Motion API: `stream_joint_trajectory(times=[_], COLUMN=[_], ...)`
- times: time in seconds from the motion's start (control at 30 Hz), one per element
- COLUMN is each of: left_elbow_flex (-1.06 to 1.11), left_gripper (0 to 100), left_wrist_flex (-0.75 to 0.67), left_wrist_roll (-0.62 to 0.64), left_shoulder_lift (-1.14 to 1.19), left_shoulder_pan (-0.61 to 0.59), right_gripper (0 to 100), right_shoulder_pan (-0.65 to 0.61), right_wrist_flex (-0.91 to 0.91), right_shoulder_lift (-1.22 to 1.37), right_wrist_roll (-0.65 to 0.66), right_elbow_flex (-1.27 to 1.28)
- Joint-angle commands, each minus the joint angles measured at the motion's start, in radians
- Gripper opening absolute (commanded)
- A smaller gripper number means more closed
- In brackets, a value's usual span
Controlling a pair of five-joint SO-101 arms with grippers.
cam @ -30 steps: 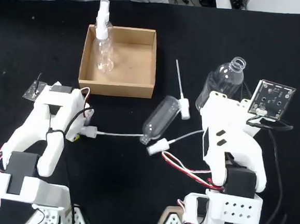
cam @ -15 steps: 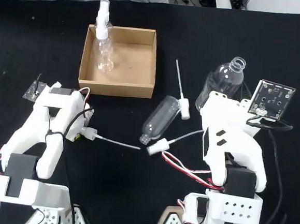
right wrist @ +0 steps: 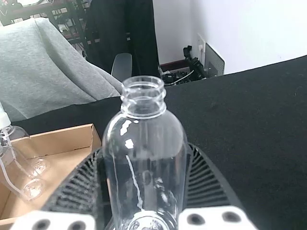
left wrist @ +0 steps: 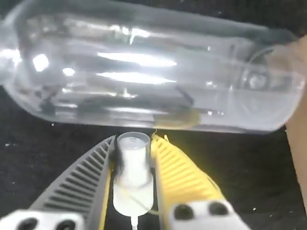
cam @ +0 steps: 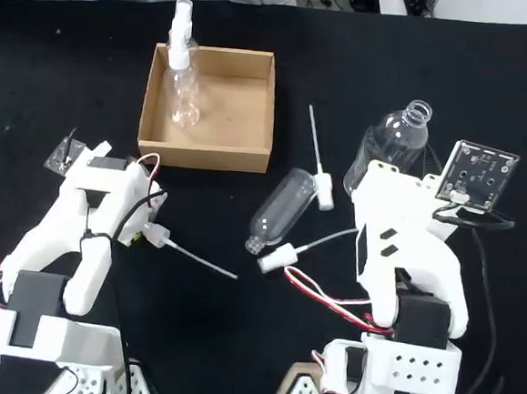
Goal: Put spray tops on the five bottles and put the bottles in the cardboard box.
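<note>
My left gripper [cam: 149,233] [left wrist: 133,165] is shut on a white spray top [cam: 158,235] [left wrist: 132,177], whose thin tube [cam: 199,259] slants out over the black table. Just past that top, a clear bottle [left wrist: 144,72] lies on its side. My right gripper [cam: 381,170] [right wrist: 144,184] is shut on an open clear bottle [cam: 392,143] [right wrist: 144,143], held neck up. Another open bottle [cam: 281,207] lies on the table between the arms. Two loose spray tops [cam: 277,256] [cam: 324,191] lie beside it. The cardboard box [cam: 252,114] [right wrist: 57,139] holds bottles with spray tops [cam: 180,72] [right wrist: 19,167].
The table is covered in black cloth [cam: 437,74]. The long tubes [cam: 315,142] [cam: 329,239] of the loose spray tops stretch across the middle. Grey fabric [right wrist: 48,72] and a chair stand behind the table's far edge.
The spray top in my left gripper has turned: its tube swung from pointing at the lying bottle's mouth toward the table's near side. The right arm has kept still.
</note>
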Motion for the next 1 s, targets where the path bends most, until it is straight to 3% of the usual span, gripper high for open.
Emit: stream_joint_trajectory(times=[0.0,0.37,0.53,0.97], left_elbow_flex=[0.016,0.010,0.021,0.202], left_gripper=[3,3,3,3], left_wrist_flex=[-0.006,0.012,0.072,-0.015], left_wrist_roll=[-0.063,-0.068,-0.069,-0.069], left_shoulder_lift=[0.005,-0.008,-0.135,-0.439], left_shoulder_pan=[-0.015,-0.015,-0.016,-0.070], right_gripper=[4.9,4.9,4.9,4.9], right_shoulder_pan=[0.021,0.021,0.021,0.002], right_wrist_flex=[-0.032,-0.031,-0.029,-0.034], right_shoulder_lift=[-0.018,-0.021,-0.021,-0.025], right_wrist_roll=[-0.003,-0.003,-0.003,-0.003], right_elbow_flex=[-0.004,-0.004,-0.004,0.013])
